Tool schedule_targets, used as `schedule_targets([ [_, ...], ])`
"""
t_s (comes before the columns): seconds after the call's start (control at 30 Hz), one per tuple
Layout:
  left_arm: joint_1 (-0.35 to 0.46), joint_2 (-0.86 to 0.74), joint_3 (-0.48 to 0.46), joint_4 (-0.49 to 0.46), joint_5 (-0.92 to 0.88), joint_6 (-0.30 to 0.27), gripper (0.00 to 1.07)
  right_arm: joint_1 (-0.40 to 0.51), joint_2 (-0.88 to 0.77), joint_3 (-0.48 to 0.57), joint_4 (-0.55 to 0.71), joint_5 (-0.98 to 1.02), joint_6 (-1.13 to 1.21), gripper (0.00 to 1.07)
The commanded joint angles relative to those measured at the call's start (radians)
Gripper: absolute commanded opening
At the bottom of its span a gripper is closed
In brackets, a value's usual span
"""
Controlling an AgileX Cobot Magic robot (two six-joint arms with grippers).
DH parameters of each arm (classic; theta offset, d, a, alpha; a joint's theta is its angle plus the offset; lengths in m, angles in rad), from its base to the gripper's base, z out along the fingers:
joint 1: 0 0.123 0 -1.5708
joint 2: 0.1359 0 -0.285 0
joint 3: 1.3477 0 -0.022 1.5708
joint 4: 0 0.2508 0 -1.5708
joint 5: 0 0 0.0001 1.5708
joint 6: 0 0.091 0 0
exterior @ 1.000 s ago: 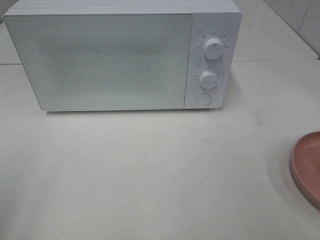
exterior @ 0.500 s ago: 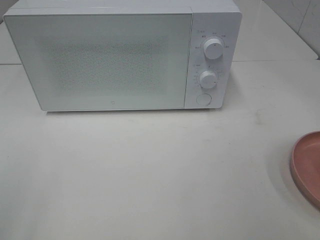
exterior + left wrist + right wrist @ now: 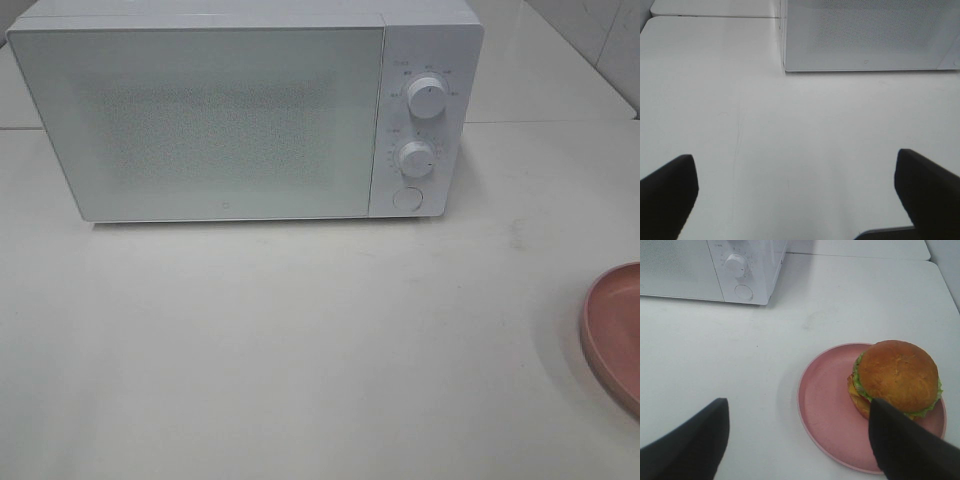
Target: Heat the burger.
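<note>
Burger (image 3: pixel 897 377) sits on pink plate (image 3: pixel 825 405), right of the shut white microwave (image 3: pixel 230 120). Right gripper (image 3: pixel 795 440) spread wide above plate, empty. Left gripper (image 3: pixel 795 192) spread over bare table (image 3: pixel 805 125).

Hidden and cut off, operator

Overhead, your pink plate (image 3: pixel 612 335) is sliced by the frame edge. The microwave (image 3: pixel 230 110) dial markings are too small to read, and beyond your right tool (image 3: pixel 795 440) its finger (image 3: pixel 907 450) hides part of the burger (image 3: pixel 896 377).
</note>
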Motion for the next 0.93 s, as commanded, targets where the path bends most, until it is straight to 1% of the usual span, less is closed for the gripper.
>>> schedule_targets([
  [0.03, 0.003, -0.023, 0.005, -0.006, -0.012, -0.008, 1.02, -0.005, -0.026, 0.002, -0.001, -0.013, -0.004, 0.75],
  [0.93, 0.003, -0.023, 0.005, -0.006, -0.012, -0.008, 1.02, -0.005, -0.026, 0.002, -0.001, -0.013, -0.004, 0.75],
])
